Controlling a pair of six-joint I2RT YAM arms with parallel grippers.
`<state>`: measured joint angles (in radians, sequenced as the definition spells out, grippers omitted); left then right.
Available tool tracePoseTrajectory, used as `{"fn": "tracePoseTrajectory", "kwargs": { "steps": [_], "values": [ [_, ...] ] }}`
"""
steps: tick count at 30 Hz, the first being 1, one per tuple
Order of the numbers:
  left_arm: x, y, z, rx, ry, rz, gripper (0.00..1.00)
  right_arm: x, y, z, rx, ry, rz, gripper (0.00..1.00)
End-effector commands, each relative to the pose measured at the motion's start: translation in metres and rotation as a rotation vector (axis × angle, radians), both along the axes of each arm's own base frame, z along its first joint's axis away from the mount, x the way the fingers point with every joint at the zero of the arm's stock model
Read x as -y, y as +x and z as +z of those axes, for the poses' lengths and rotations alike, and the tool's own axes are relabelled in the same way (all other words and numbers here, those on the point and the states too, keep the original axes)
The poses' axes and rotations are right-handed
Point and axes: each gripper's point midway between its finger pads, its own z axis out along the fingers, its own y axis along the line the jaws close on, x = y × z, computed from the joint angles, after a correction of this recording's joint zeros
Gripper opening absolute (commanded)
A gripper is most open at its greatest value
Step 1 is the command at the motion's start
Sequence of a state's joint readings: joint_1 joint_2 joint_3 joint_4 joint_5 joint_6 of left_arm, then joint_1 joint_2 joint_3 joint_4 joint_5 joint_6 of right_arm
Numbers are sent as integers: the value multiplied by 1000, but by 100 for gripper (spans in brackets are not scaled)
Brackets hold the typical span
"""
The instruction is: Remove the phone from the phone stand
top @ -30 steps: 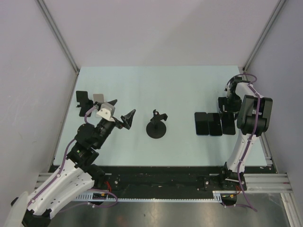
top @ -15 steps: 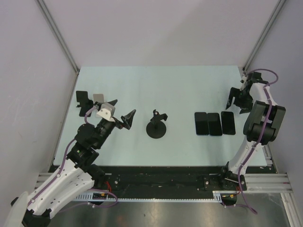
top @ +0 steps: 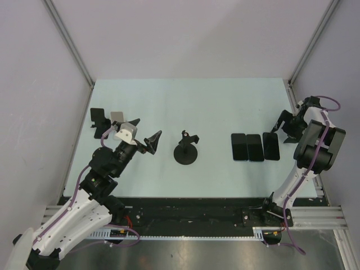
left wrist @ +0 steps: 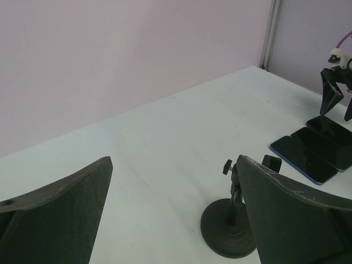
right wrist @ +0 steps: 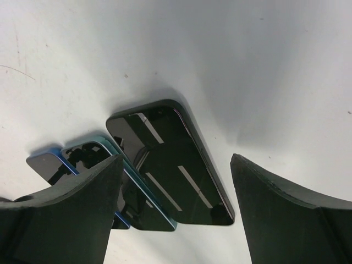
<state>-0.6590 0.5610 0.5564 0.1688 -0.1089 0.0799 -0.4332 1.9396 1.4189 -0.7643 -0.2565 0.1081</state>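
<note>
The black phone stand (top: 185, 152) stands mid-table with nothing on it; it also shows in the left wrist view (left wrist: 230, 234). Three dark phones lie flat side by side to its right: left (top: 239, 147), middle (top: 255, 147), right (top: 271, 145). My right gripper (top: 286, 126) is open and empty, just right of and behind the rightmost phone (right wrist: 170, 165); its own midpoint in its wrist view (right wrist: 176, 220) lies above that phone's near end. My left gripper (top: 143, 133) is open and empty, left of the stand.
A second small black stand (top: 99, 121) with a grey piece (top: 117, 116) sits at the table's left edge. The enclosure's right post (top: 291, 84) and wall are close behind my right arm.
My right gripper has moved slightly right and up and turned, staying close to the rightmost phone. The three phones, the stand and my left arm have not moved.
</note>
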Motion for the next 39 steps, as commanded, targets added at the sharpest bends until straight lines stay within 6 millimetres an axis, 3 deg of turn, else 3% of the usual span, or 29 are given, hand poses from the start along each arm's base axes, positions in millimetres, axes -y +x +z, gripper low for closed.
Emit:
{"fn": "tracePoseTrajectory", "kwargs": {
  "steps": [1, 9, 24, 27, 31, 39],
  "values": [
    [2, -1, 3, 24, 12, -12, 100, -8, 9, -11, 27, 61, -2, 83],
    [3, -1, 2, 21, 13, -14, 100, -27, 5, -27, 2, 95, 45, 82],
    [10, -2, -1, 4, -9, -45, 100, -44, -1, -15, -3, 50, 105, 82],
    [11, -1, -3, -10, -22, -42, 100, -40, 1, -2, 16, 0, 86, 82],
    [13, 3, -6, -55, -86, -28, 100, -44, 9, 33, 93, -73, 73, 83],
    [24, 14, -23, -208, -162, 10, 100, -67, 8, 130, 321, -232, 61, 90]
  ]
}}
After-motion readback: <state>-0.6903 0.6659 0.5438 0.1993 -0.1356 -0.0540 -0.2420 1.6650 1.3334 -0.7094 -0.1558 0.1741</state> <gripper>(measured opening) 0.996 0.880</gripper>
